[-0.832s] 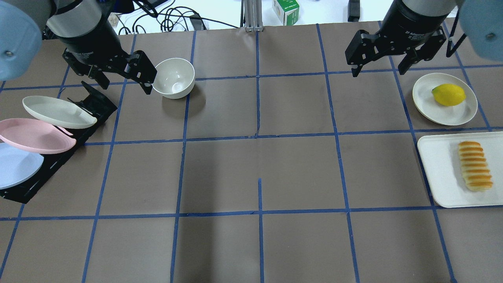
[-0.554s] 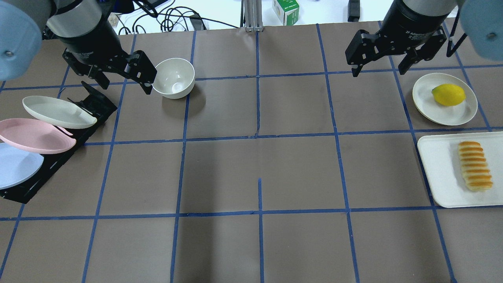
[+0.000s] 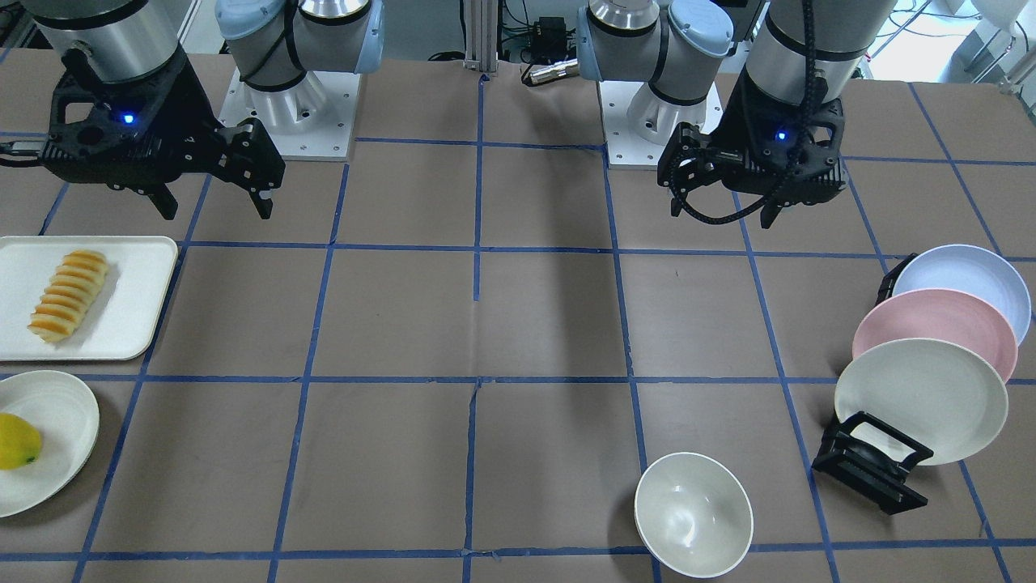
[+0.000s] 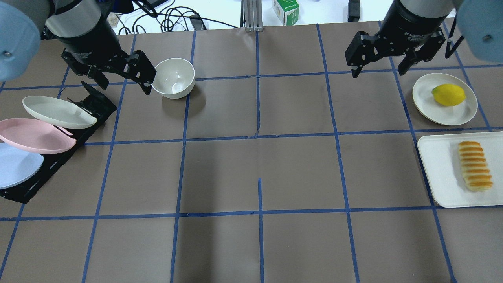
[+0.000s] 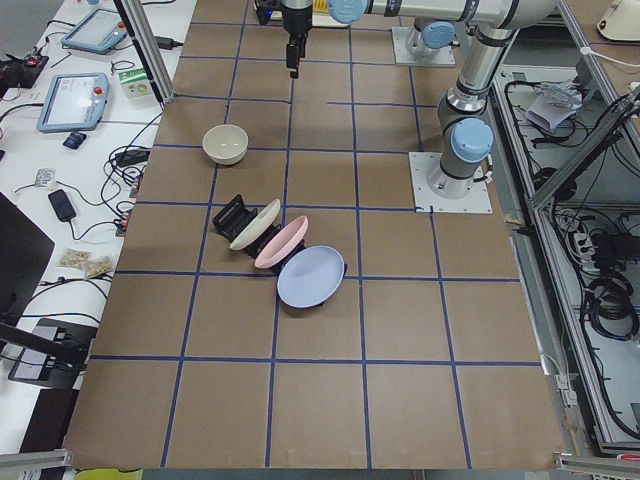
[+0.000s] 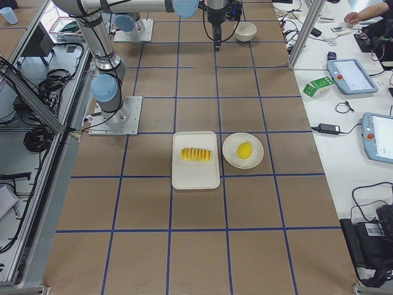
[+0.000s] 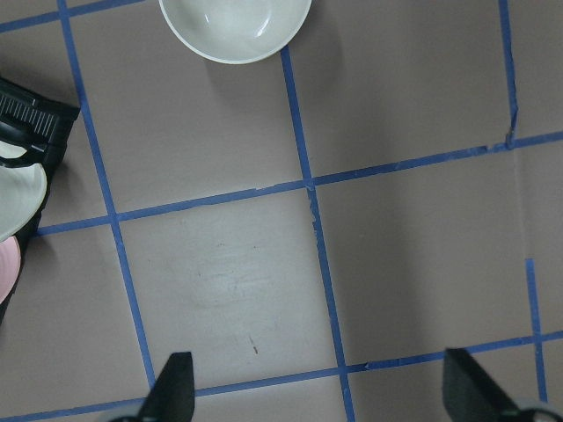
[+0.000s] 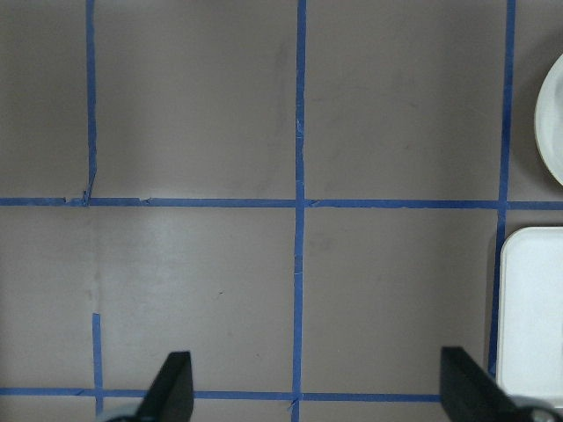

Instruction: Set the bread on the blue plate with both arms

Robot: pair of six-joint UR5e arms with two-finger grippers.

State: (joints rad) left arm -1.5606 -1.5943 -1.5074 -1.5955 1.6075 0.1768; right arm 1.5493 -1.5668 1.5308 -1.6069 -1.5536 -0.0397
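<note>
Overhead exterior: the bread point(image 4: 474, 166), a ridged orange-yellow loaf, lies on a white tray point(image 4: 436, 169). The blue plate point(image 4: 17, 165) leans in a black rack point(image 4: 96, 103) beside a pink plate point(image 4: 35, 135). A yellow fruit point(image 4: 448, 94), probably a lemon, sits on a cream plate point(image 4: 426, 103). The left gripper point(image 4: 126, 87) and right gripper point(image 4: 378, 74) hang with jaws apart.

Camera layout — six views, one table point(image 4: 259, 165).
Overhead looks forward and down from the robot's side; front-facing looks steeply down from the opposite side, arm bases point(image 3: 285, 109) at its top. The two end views look along the table from high and far back. Both wrist cameras look straight down, close in — left shares the white bowl point(image 7: 235, 26) with overhead, right the tray point(image 8: 537, 316) corner.
</note>
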